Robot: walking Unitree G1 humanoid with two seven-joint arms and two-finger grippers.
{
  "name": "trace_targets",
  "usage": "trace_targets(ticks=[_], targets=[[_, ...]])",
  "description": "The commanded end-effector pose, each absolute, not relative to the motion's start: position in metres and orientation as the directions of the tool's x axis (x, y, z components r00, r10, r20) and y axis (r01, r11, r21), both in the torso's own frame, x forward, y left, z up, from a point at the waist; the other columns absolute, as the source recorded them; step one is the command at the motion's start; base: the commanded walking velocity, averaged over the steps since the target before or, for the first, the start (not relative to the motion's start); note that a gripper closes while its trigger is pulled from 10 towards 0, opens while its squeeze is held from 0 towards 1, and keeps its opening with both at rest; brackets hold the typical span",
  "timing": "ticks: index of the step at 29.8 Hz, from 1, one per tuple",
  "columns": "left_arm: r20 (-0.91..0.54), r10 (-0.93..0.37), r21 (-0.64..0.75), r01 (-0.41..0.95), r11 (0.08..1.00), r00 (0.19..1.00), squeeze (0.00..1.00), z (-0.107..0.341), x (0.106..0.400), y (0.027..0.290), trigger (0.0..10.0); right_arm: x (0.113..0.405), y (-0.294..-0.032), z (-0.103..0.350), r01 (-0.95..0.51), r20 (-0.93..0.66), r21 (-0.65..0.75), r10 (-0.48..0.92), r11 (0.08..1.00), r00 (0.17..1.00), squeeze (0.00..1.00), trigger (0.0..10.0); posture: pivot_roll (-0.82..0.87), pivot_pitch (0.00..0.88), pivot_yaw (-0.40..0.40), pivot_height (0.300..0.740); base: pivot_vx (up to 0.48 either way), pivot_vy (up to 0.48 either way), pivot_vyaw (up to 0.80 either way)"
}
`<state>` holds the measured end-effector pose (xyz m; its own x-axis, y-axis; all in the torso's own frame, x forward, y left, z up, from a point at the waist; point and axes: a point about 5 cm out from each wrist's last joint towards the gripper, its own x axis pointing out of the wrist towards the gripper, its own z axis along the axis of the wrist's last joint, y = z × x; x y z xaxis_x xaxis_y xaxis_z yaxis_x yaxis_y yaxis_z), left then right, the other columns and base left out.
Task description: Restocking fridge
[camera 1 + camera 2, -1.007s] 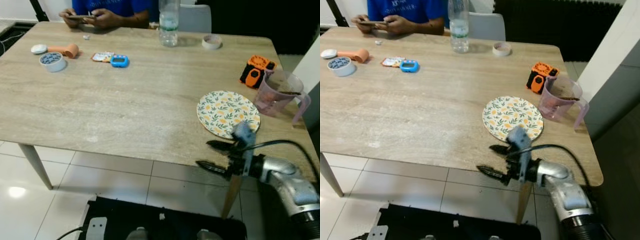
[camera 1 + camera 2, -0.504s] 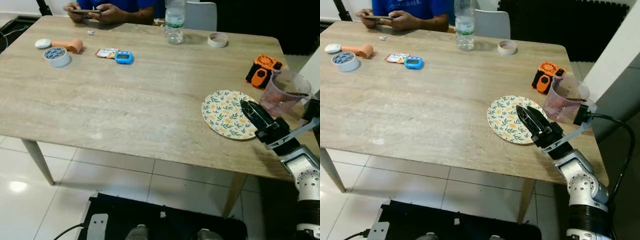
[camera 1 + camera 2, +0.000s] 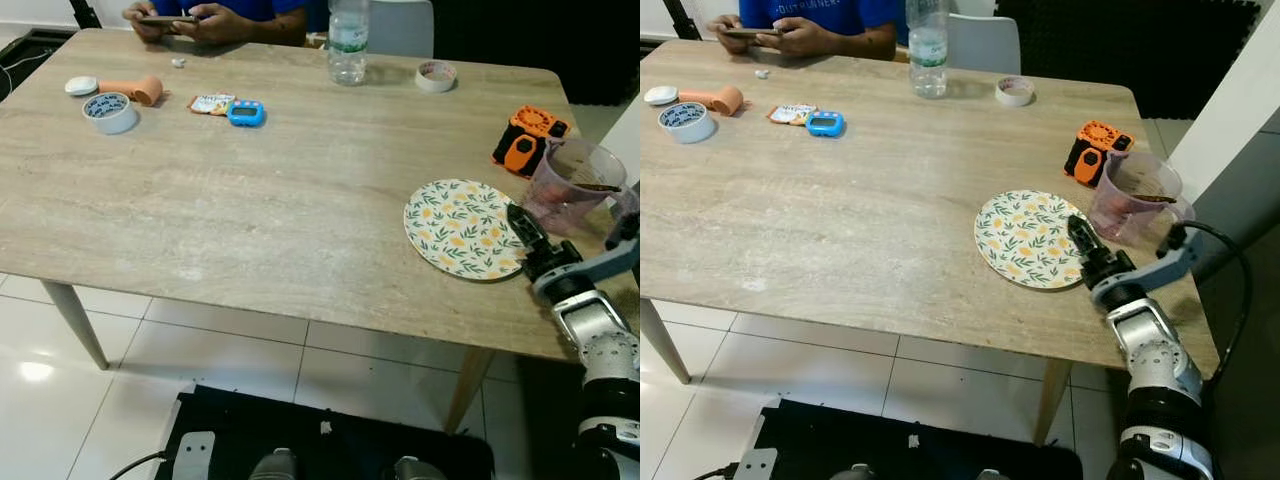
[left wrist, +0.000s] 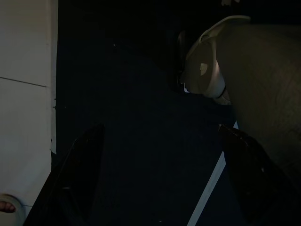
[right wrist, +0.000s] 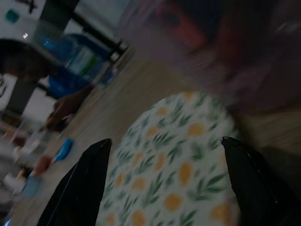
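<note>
Near the right edge of the tabletop (image 3: 250, 210), a round plate with a yellow and green leaf pattern (image 3: 455, 225) is seen lying flat, and the right gripper (image 3: 524, 228) is held just over the plate's right rim, its silver arm rising from below the table's near right corner. From the right wrist view, the two black fingers (image 5: 80, 188) are seen spread well apart with the patterned plate (image 5: 174, 169) between and beyond them; nothing is held. Just beside the plate, toward the right edge, a translucent pink measuring jug (image 3: 570, 185) is stood upright, with dark contents inside that cannot be identified. Behind the jug, an orange and black device (image 3: 528, 138) is placed.

Along the far edge, a clear water bottle (image 3: 348, 45) is stood upright, with a roll of tape (image 3: 436, 76) to its right. Toward the far left corner are laid a white tape roll (image 3: 110, 112), a peach-coloured object with a white cap (image 3: 118, 90), a small packet (image 3: 209, 104) and a blue timer (image 3: 245, 112). At the far edge a seated person's hands (image 3: 190, 20) are seen holding a phone.

The left gripper (image 4: 155, 183) is hung in the dark, fingers spread and empty, over a dim floor.
</note>
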<state>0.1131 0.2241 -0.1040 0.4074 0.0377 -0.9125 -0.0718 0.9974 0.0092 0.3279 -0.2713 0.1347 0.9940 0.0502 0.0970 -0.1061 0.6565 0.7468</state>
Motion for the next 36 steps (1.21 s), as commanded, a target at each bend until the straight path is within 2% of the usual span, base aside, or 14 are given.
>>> trace_targets(ticks=[1,8,19,23,25,29,36], targets=[[-0.924,0.04,0.012,-0.077,0.997,0.379,0.0,-0.107,0.103,0.223,10.0,0.326,-0.279,0.131,-0.064,0.08,0.751,0.007,0.658,0.997,0.0,10.0,-0.01,0.144,-0.026,0.74,0.0,0.0,0.0],[-0.924,0.04,0.011,-0.078,0.997,0.38,0.0,-0.107,0.103,0.222,10.0,0.325,-0.286,0.12,0.046,0.004,0.747,-0.075,0.663,0.997,0.0,10.0,-0.01,0.144,-0.025,0.74,0.0,0.0,0.0],[-0.923,0.042,0.012,-0.079,0.997,0.382,0.0,-0.107,0.103,0.224,10.0,0.33,-0.272,0.108,0.072,-0.056,0.747,-0.046,0.661,0.997,0.0,10.0,-0.01,0.144,-0.024,0.74,0.0,0.0,0.0],[-0.923,0.04,0.011,-0.077,0.997,0.382,0.0,-0.107,0.104,0.224,10.0,0.334,-0.253,0.094,0.094,-0.142,0.733,0.016,0.673,0.99,0.0,10.0,-0.02,0.143,-0.024,0.74,0.0,0.0,0.0],[-0.923,0.04,0.011,-0.077,0.997,0.382,0.0,-0.107,0.104,0.224,10.0,0.334,-0.253,0.094,0.094,-0.142,0.733,0.016,0.673,0.99,0.0,10.0,-0.02,0.143,-0.024,0.74,0.0,0.0,0.0],[-0.921,0.033,0.006,-0.072,0.997,0.389,0.0,-0.107,0.109,0.217,10.0,0.34,-0.219,0.097,-0.032,-0.093,0.766,0.16,0.642,0.983,0.0,10.0,-0.01,0.145,-0.024,0.74,0.0,0.0,0.0],[-0.92,0.021,-0.005,-0.064,0.998,0.391,0.0,-0.108,0.113,0.203,10.0,0.346,-0.212,0.102,-0.052,-0.081,0.769,0.178,0.637,0.981,0.0,10.0,-0.01,0.145,-0.024,0.74,0.0,0.0,0.0]])
